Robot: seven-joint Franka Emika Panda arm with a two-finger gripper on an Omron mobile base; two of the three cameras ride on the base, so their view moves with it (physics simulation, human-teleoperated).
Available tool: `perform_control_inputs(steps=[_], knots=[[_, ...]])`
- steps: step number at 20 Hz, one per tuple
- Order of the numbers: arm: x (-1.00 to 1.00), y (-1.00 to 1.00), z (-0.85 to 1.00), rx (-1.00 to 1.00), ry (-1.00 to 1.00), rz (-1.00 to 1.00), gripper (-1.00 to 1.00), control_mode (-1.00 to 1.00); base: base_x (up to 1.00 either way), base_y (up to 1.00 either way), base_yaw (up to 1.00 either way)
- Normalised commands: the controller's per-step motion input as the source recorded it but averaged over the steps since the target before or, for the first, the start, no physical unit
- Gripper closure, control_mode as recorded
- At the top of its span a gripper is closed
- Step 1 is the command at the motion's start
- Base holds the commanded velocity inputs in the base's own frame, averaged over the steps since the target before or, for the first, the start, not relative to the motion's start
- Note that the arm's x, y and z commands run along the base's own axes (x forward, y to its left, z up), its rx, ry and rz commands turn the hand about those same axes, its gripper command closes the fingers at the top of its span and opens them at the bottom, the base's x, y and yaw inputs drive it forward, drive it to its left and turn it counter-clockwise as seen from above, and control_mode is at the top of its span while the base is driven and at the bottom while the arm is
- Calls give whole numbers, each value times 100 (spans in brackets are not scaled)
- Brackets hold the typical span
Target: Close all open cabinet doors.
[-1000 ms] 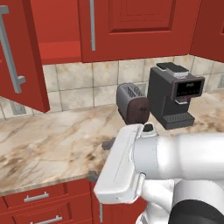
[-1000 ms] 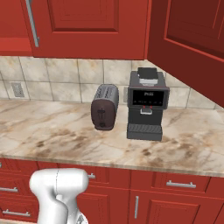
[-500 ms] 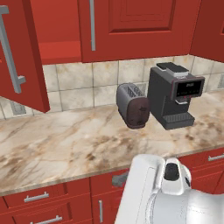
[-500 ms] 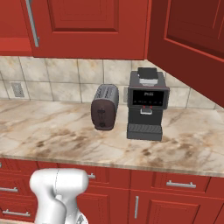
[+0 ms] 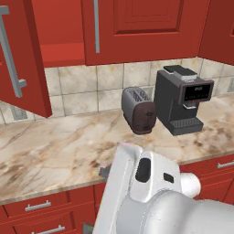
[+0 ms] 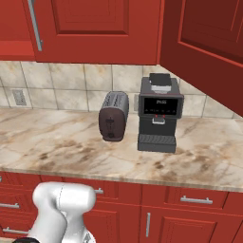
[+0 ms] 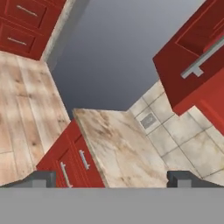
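A cabinet door (image 5: pixel 20 64) on the left stands swung open, its long grey bar handle (image 5: pixel 11 52) facing me, with the open cabinet (image 5: pixel 59 32) beside it. The middle door (image 5: pixel 137 27) is shut flat. At the right, another door (image 6: pixel 204 42) hangs open over the counter. In the hand view the left open door (image 7: pixel 192 61) sits at the upper right, far from my gripper (image 7: pixel 111 180). Its two fingertips (image 7: pixel 41 179) stand wide apart with nothing between them.
A dark toaster (image 5: pixel 138 109) and a black coffee machine (image 5: pixel 182 98) stand on the marble counter (image 5: pixel 55 146) against the tiled wall. Red drawers (image 6: pixel 190 199) run below the counter. My white arm (image 5: pixel 151 196) fills the lower part of the left base view.
My arm has swung: its white forearm dropped from above the counter edge and turned, now lying low in front of the drawers. The doors, toaster and coffee machine have not moved.
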Motion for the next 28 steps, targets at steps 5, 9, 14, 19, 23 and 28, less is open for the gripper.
perform_control_inputs(steps=[5,9,14,19,23,28], knots=[[47,18,33,-26,-6,-11,-100,-100,0,0,0],[70,19,23,-21,-1,-12,-100,-100,0,0,0],[81,20,4,-16,0,-6,-100,-100,0,0,0],[77,22,0,-15,-1,-2,-100,-100,0,0,0],[39,42,0,-21,-9,0,-100,-100,0,0,0],[7,50,0,-27,-20,0,-100,-100,0,0,0]])
